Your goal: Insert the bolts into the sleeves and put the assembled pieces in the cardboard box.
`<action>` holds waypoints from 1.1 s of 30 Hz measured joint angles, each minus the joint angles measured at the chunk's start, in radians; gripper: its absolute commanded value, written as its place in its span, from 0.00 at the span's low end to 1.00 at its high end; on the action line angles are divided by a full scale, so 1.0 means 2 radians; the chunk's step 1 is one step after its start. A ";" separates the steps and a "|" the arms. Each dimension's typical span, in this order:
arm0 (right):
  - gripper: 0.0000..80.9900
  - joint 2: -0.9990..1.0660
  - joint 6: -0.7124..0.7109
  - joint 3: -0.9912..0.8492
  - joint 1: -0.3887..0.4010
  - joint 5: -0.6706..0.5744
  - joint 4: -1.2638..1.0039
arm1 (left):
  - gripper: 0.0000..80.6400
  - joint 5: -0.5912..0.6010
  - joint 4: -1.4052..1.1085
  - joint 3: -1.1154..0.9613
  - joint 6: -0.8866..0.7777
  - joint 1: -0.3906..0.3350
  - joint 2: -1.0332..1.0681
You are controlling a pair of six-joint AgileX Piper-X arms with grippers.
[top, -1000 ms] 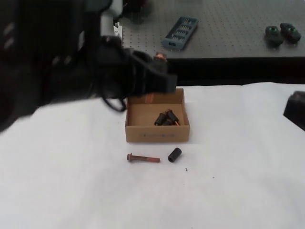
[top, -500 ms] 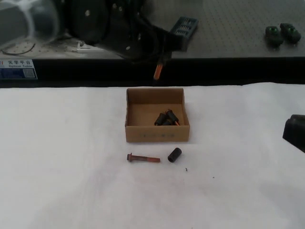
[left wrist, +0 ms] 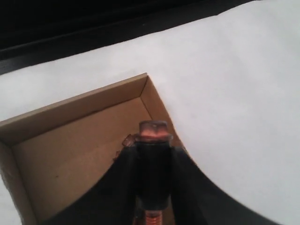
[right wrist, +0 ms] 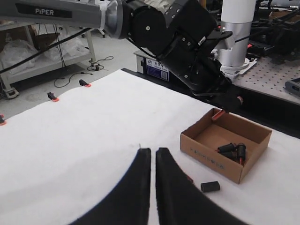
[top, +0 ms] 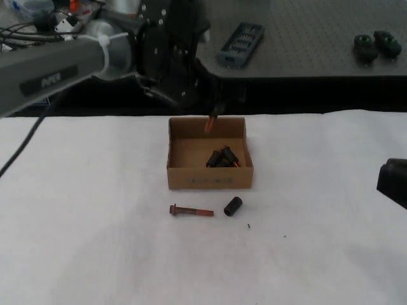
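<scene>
My left gripper (top: 211,121) hangs over the back wall of the cardboard box (top: 191,181), shut on an assembled piece. In the left wrist view the copper bolt head (left wrist: 153,130) sticks out of the black sleeve (left wrist: 152,178) between the two fingers, above the box's inner corner (left wrist: 143,91). Assembled pieces (top: 222,157) lie inside the box. A loose copper bolt (top: 191,210) and a loose black sleeve (top: 233,206) lie on the white cloth in front of it. My right gripper (right wrist: 153,157) is shut and empty, far to the right of the box (right wrist: 201,147).
A blue-grey rack (top: 240,43) and two dark round parts (top: 378,44) rest on the black perforated table behind the bench. The left arm's bulky body (right wrist: 187,42) looms behind the box. White cloth (top: 95,241) covers the bench.
The left arm has swung from the near left to behind the box and lowered the held piece toward the box's back wall. The right gripper has sunk slightly at the right edge.
</scene>
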 measured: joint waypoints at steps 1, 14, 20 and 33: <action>0.04 -0.001 0.000 0.000 0.000 0.000 0.008 | 0.01 0.000 -0.001 -0.003 0.000 0.002 0.008; 0.04 -0.001 0.000 0.000 0.000 0.000 0.064 | 0.01 0.000 -0.002 -0.032 0.000 0.009 0.104; 0.04 -0.001 0.000 0.000 0.000 0.000 0.065 | 0.00 0.000 -0.002 -0.032 0.000 0.009 0.113; 0.04 -0.001 0.000 0.000 0.000 0.000 0.066 | 0.36 0.000 -0.005 -0.034 -0.008 0.009 0.113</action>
